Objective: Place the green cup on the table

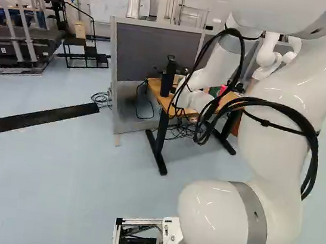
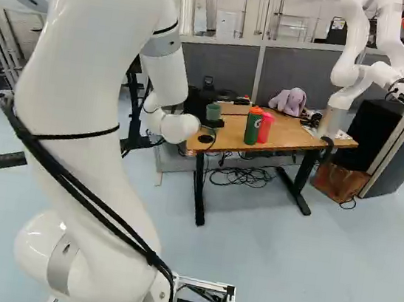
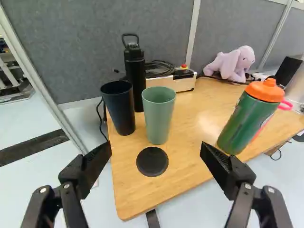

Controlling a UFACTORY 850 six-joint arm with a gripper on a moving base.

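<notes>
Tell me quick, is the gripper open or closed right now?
Gripper: open, holding nothing; the green cup stands ahead of it on the table.

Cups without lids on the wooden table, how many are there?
2: the green cup, just beyond the black disc, and the dark blue cup beside it, near the black bottle. Another could be hidden behind these.

White print marks the treadmill; a logo, the bottle.
</notes>
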